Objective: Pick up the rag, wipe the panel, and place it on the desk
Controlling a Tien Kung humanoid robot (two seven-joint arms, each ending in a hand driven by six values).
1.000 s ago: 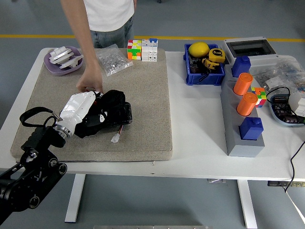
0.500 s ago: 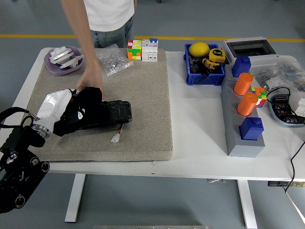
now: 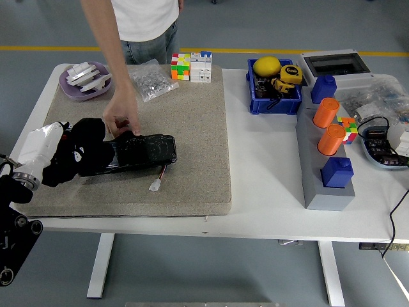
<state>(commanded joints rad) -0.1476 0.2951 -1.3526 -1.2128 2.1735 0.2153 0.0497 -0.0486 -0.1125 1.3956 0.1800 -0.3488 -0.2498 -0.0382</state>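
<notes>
A black rag [image 3: 71, 157] is gripped by the curled fingers of the left hand [image 3: 39, 150] near the mat's [image 3: 198, 141] left edge, just beside the black panel [image 3: 137, 153]. The panel is steadied by a person's hand [image 3: 120, 115].

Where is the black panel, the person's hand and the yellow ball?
black panel [image 3: 144, 152], head view, middle of its shiny top.
person's hand [image 3: 121, 114], head view, back of the hand.
yellow ball [image 3: 266, 66], head view, top of the ball.
</notes>
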